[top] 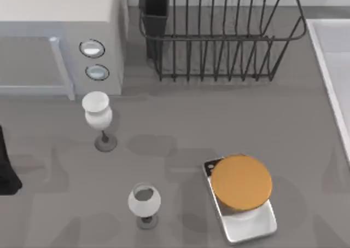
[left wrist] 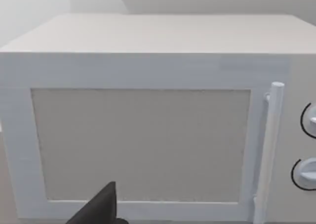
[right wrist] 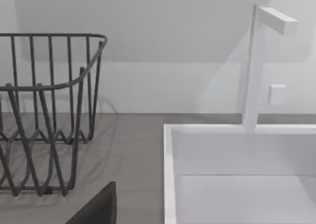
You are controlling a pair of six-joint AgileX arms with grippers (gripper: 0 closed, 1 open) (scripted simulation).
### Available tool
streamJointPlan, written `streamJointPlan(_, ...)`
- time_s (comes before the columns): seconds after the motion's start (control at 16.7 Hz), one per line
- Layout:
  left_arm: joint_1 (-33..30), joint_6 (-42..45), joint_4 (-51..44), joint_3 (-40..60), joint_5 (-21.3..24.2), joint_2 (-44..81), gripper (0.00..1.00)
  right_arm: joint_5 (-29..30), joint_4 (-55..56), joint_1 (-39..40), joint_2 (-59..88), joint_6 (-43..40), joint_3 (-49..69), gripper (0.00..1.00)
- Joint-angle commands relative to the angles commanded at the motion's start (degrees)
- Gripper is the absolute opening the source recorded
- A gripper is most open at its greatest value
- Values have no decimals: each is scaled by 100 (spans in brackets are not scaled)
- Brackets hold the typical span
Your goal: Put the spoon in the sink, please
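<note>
Pale grey-white rectangular sink [top: 334, 67] with a lighter raised rim, at the table's right edge; white faucet [right wrist: 256, 66] at its back. Spoon: cannot be made out, possibly under the round orange disc [top: 241, 182] resting on the small shiny metal tray [top: 249, 226]. Beside the sink: dark wire dish rack [top: 219, 40]. Further left: two clear wine glasses [top: 98, 116] and a white microwave [left wrist: 148, 120]. Left gripper faces the microwave door, right gripper faces the sink; whether either pincer is apart or together cannot be told. Step, by judgement: not begun. Next: locate the spoon, then grasp.
</note>
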Motion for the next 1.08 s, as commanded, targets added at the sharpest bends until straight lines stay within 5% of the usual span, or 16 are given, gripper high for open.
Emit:
streamJointPlan(0.42,0,0,0,0,0,0,100,8,-852,-456,932,-736,741,100)
streamJointPlan(1.08,0,0,0,0,0,0,100,-12,-4782,-2381,6234,-3916,3808,100)
